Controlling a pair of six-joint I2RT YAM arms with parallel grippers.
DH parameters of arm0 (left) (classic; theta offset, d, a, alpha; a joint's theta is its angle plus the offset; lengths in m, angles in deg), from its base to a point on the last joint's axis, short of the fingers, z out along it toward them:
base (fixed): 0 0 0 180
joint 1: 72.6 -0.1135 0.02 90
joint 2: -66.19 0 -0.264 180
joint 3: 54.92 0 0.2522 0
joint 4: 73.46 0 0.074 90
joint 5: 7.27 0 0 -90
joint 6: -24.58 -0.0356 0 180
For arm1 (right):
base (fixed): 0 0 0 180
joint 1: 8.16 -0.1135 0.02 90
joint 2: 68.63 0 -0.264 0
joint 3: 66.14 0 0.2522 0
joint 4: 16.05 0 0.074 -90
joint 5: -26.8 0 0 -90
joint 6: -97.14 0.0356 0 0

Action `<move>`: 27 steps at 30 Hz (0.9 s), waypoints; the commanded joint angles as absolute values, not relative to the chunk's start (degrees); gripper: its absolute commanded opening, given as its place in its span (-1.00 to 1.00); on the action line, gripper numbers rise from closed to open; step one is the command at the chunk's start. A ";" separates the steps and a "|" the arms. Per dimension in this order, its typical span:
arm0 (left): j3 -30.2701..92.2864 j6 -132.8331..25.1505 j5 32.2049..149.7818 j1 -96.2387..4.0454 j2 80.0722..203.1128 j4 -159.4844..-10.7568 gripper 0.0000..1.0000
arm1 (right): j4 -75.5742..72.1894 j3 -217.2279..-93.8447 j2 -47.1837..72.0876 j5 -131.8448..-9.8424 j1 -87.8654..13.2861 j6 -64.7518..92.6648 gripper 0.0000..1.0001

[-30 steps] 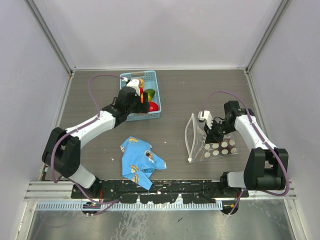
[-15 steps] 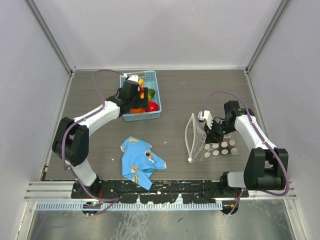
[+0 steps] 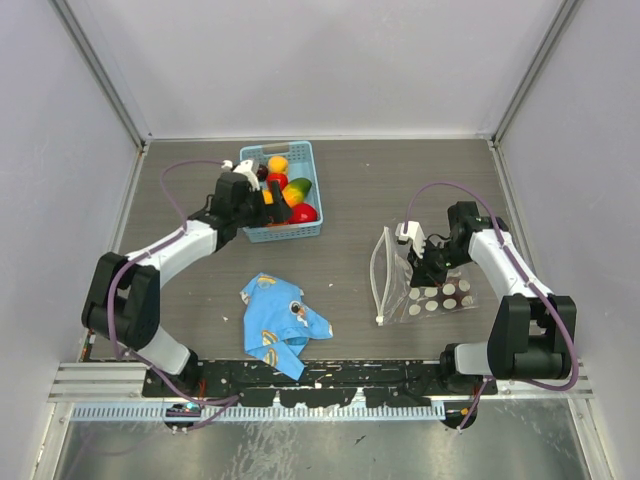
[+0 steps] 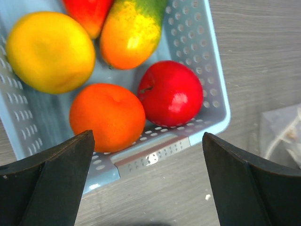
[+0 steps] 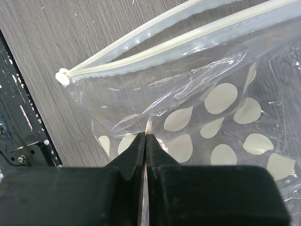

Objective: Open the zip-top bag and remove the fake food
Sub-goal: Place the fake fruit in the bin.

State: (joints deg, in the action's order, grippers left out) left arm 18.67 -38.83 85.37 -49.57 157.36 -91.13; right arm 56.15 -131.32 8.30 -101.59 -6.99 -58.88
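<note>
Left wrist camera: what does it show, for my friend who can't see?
A light blue basket holds a yellow fruit, an orange fruit, a red fruit and a yellow-green fruit, all plastic. Two dark fingers stand wide apart at the bottom.

Bare table [image 3: 360,200] lies open between basket [image 3: 316,185], cloth [image 3: 280,325] and zip-top bag [image 3: 432,297]

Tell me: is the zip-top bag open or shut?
Open. On the zip-top bag the two zip strips stand apart, meeting at one end.

Overhead camera looks down on the whole table [image 3: 360,190]; wrist cameras sit close over basket [image 4: 212,75] and zip-top bag [image 5: 188,89]
</note>
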 commanded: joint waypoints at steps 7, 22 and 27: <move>9.52 -29.60 117.94 -52.15 149.56 -68.18 0.92 | 57.41 -133.72 7.81 -103.55 -7.20 -59.91 -0.54; 2.10 -28.21 115.65 -33.47 152.17 -55.64 0.22 | 67.52 -143.64 1.45 -96.69 5.97 -59.75 0.14; 1.51 -24.78 114.29 -28.43 155.94 -48.62 0.39 | 73.48 -143.78 0.15 -86.65 16.88 -67.63 0.15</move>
State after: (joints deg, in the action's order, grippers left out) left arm 1.58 -28.10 114.89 -31.69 153.87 -59.17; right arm 65.65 -143.12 2.09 -95.67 11.10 -61.17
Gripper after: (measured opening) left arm 0.667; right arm 0.571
